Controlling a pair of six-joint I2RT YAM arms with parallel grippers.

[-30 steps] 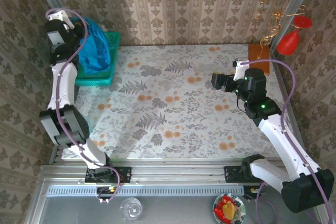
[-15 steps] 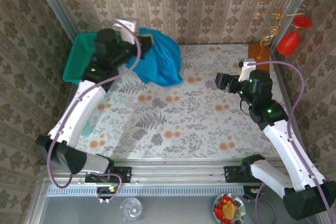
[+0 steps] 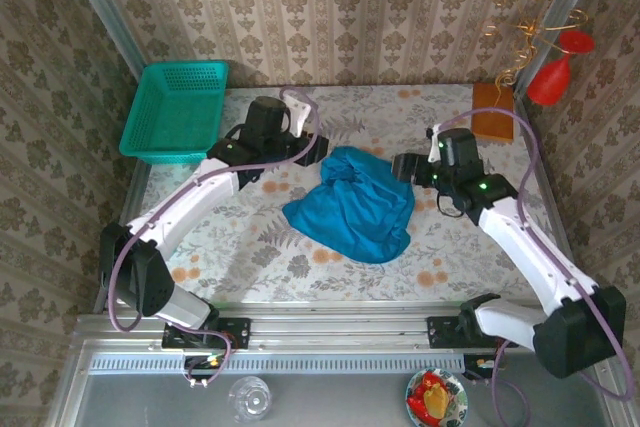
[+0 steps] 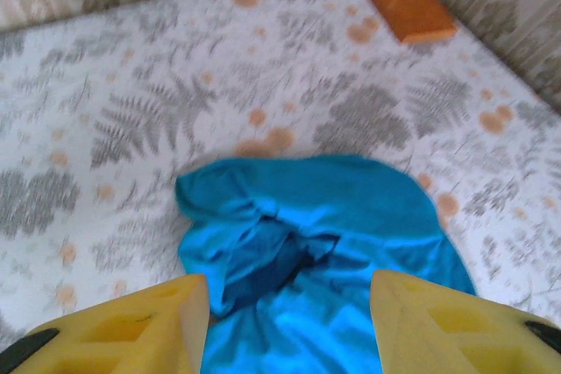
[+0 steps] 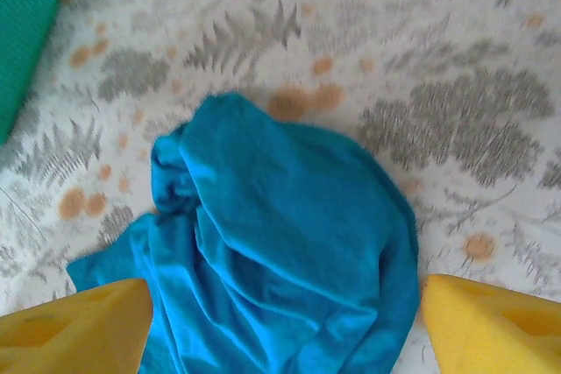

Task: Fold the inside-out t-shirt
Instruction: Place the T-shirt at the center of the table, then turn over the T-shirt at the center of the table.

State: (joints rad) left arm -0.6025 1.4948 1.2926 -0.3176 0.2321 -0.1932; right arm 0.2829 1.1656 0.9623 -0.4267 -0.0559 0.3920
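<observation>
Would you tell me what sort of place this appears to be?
Likely a robot test cell dressed as a home: damask-wallpapered panels, a floral-print tabletop and an aluminium mounting rail.

T-shirt (image 3: 352, 207): plain blue-teal, no print, darker blue inside the folds. Table (image 3: 250, 247) under it: white ground, grey fern leaves, orange flower dots. Basket (image 3: 178, 110), up-left of the t-shirt: teal mesh. Block (image 3: 492, 113), up-right of the t-shirt: orange-brown. Left gripper (image 4: 289, 326), right gripper (image 5: 280, 321): yellow fingers (image 4: 131, 326). Wall (image 3: 380, 7) beyond the t-shirt: beige damask stripes.
</observation>
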